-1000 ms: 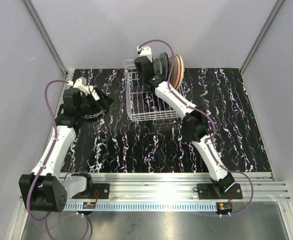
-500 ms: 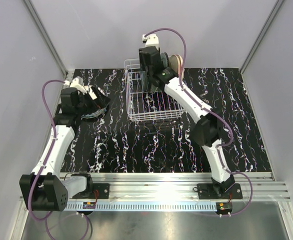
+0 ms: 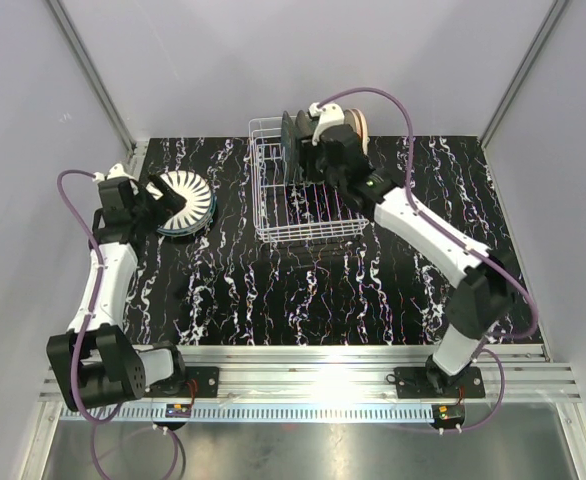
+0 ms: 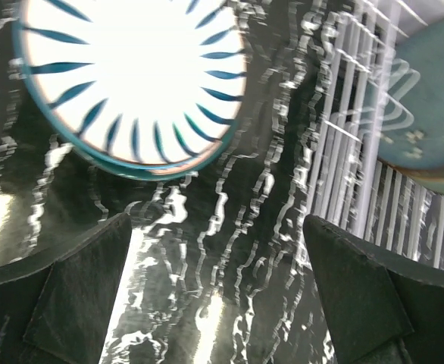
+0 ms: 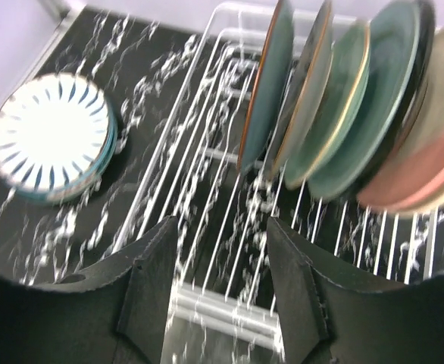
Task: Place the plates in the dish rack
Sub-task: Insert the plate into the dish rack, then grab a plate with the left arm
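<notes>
Currently: dish rack sits far-centre on the black marbled table.

- Racked plates: several stand on edge in the rack's right end, packed close and leaning. They're mostly teal, one with an orange rim, and the rightmost are peach/pink. From the top view the peach one and the edges of some teal ones are visible past the arm.
- Stack of plates: lies flat on the table left of the rack, well apart from it. The top plate is white with dark blue radial strokes and a teal rim.
- Left gripper: jaws spread wide with nothing between them. It's just beside the stack's left edge, pointing at it; I can't tell if it's touching.
- Right gripper: jaws apart and empty, with only rack wires showing through the gap. It hangs above the rack, in front of the racked plates. The wrist view is motion-blurred.
</notes>
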Controlling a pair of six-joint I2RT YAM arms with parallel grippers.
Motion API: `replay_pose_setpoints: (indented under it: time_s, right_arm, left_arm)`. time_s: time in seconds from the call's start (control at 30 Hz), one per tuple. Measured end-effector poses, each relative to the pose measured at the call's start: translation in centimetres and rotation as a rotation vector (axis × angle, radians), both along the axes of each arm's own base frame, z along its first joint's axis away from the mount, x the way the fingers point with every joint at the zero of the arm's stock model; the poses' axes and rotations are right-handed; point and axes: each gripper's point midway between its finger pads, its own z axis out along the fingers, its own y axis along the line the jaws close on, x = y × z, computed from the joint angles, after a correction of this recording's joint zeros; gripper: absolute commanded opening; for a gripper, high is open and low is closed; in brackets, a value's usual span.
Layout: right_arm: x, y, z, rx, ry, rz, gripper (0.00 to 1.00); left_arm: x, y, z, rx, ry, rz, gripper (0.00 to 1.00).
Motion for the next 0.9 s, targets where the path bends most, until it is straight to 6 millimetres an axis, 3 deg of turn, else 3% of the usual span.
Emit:
replay_pose_setpoints:
  time_s: [0.23, 0.47, 0.73, 0.9]
  right_arm:
    - [-4.7, -4.0, -3.0, -0.009, 0.043, -0.016, 0.57]
    - [-4.9, -9.6, -6.8, 0.028, 0.128, -0.117, 0.58]
    - [-4.9, -9.0, -5.8, 0.098, 0.119, -0.088, 0.58]
    - [-4.9, -8.9, -5.8, 0.107, 0.124, -0.085, 0.58]
  left_arm:
    - [0.0, 2.9, -1.6, 0.04, 0.053, 0.113, 0.99]
    - [0.1, 5.2, -4.5, 0.067, 0.142, 0.204, 0.99]
    - [0.3, 7.3, -8.8, 0.092, 0.27, 0.287, 0.99]
    - [0.9, 8.3, -10.7, 0.073, 0.316, 0.309, 0.88]
